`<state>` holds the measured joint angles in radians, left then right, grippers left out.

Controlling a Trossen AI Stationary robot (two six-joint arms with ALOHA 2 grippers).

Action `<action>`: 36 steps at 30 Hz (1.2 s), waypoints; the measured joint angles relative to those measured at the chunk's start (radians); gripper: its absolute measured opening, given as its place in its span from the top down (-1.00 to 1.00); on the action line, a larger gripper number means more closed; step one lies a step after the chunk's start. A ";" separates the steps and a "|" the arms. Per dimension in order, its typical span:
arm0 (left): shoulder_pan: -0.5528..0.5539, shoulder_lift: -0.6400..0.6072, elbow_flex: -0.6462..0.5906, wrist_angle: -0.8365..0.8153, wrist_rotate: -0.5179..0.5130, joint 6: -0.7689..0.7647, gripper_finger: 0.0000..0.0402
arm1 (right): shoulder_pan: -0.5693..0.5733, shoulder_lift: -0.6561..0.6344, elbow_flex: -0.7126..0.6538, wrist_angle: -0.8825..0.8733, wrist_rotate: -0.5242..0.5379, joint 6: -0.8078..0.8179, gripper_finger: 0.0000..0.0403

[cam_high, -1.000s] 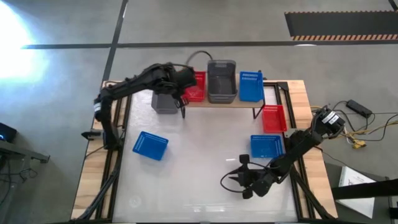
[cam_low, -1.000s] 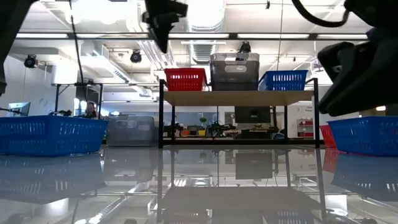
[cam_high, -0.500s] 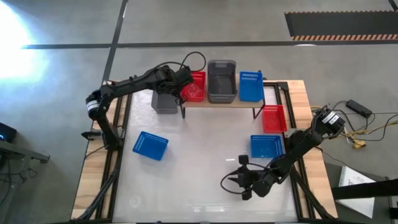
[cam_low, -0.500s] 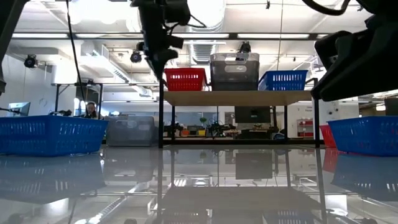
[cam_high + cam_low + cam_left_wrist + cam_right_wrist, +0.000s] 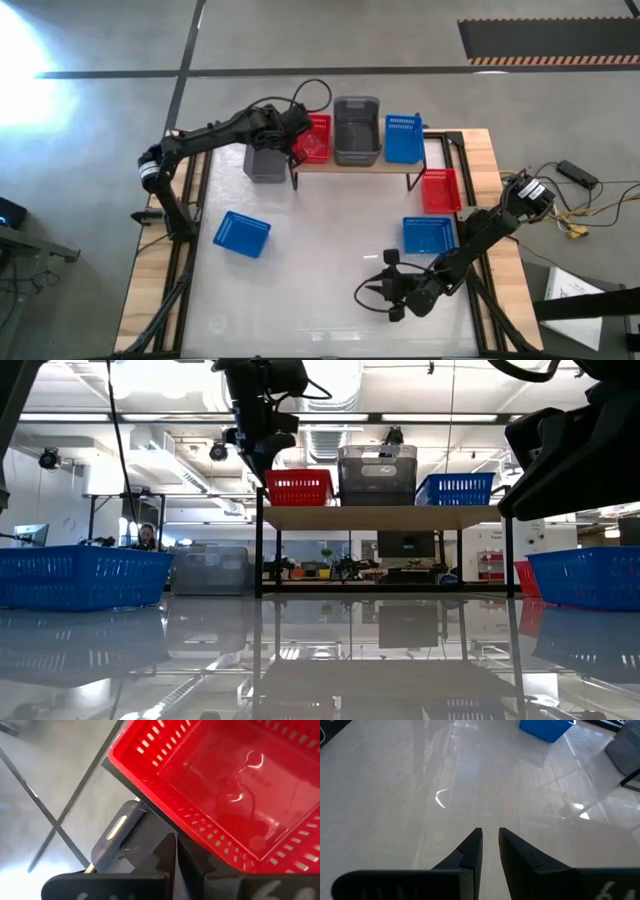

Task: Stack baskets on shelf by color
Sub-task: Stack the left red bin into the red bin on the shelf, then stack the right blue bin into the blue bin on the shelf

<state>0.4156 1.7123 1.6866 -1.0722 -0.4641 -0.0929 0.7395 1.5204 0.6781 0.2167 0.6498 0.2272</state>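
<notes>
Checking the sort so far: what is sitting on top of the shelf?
On the shelf: a red basket, a dark grey basket and a blue basket, side by side. The shut left tool covers part of the red one's end.

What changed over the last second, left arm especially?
The left gripper came down at the outer end of the red basket on the shelf, and its fingers closed; in the left wrist view they meet just outside the basket's rim, holding nothing. The right gripper stayed low over the table's near side. All baskets kept their places.
</notes>
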 joint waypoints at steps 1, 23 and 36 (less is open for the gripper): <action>0.000 0.000 0.002 -0.001 0.003 -0.011 0.99 | 0.000 0.000 0.000 0.000 0.000 0.000 0.72; -0.023 -0.147 -0.008 -0.113 0.035 -0.064 1.00 | 0.022 -0.122 0.002 -0.107 0.048 0.098 0.72; -0.382 -0.533 -0.523 0.220 -0.012 -0.241 1.00 | 0.090 -0.473 -0.002 -0.708 0.169 0.683 0.84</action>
<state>0.0337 1.1792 1.1638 -0.8519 -0.4760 -0.3338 0.8291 1.0476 0.6766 -0.4918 0.8188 0.9105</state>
